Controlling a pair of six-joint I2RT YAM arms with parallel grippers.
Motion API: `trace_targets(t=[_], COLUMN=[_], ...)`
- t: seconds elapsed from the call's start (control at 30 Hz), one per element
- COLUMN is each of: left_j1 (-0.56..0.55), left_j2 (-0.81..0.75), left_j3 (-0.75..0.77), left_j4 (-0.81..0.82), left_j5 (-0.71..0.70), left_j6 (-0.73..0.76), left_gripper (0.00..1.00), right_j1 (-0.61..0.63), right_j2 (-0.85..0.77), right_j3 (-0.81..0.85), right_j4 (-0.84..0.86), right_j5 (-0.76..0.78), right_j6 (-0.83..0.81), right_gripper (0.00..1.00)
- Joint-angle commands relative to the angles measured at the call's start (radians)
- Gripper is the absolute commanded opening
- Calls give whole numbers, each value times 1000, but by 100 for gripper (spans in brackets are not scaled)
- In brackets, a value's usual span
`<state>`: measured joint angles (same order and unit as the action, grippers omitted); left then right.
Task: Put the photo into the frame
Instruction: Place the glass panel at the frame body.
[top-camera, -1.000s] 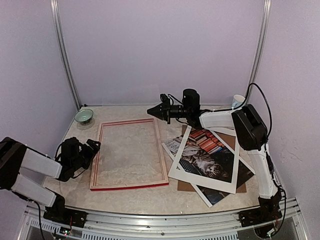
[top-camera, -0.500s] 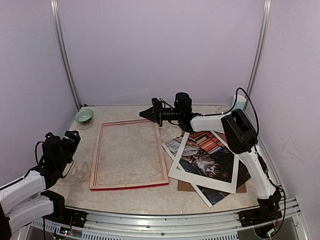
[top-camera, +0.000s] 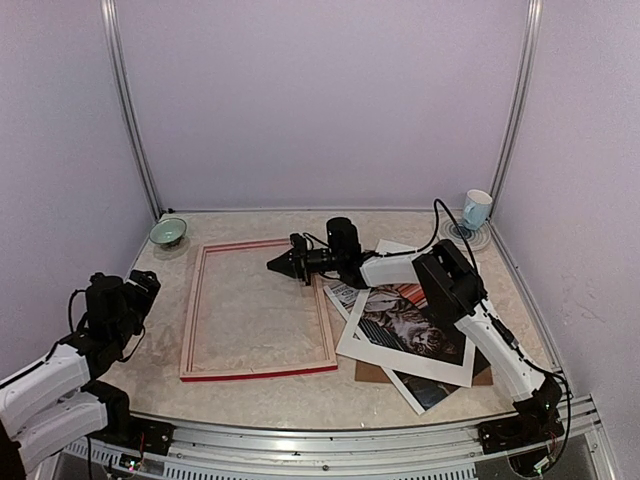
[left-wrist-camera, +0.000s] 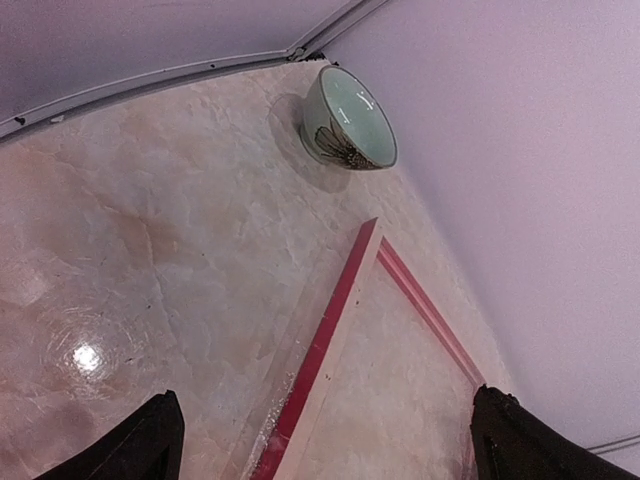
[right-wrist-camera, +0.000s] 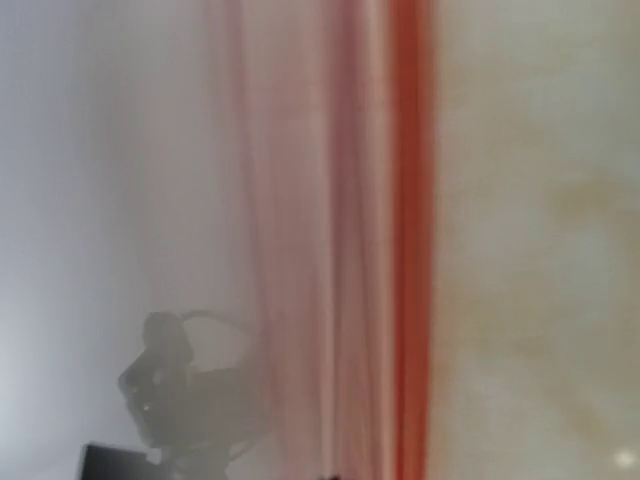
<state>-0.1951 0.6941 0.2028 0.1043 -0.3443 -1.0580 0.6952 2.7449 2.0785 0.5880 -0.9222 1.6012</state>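
A pale marbled worktop (top-camera: 270, 400) is sitting inside plain lilac walls (top-camera: 320, 100). At its left edge the left claw (top-camera: 138, 288) is hovering, jaws wide apart, empty. The frame (top-camera: 190, 320), thin red-edged wood, is lying flat left of centre. The right claw (top-camera: 276, 265), pinched together on a thin, clear sheet, is hanging near its far right corner. The photo (top-camera: 405, 325) is lying near the right edge under a white mat (top-camera: 400, 365). It is likely light, floppy paper, probably best pinched at an exposed corner.

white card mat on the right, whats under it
The cat photo shows through its window and pokes out at the near corner; a brown board lies beneath. Whatever the mat border covers is hidden.
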Motion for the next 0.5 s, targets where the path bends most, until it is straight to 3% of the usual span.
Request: trace_targets(t=[0.0, 0.47], left_j1=[-6, -36], left_j2=[26, 35], left_j3=[-6, -7], left_j4=[4, -2], left_j5=[24, 9], left_j6=[0, -10], left_gripper=[99, 99], right_j1=[-11, -34], right_j2=[2, -113], right_j3=[-30, -192], right_j4=[-87, -113], right_j5=[49, 80], right_j6=[-125, -256], right_gripper=[0, 0])
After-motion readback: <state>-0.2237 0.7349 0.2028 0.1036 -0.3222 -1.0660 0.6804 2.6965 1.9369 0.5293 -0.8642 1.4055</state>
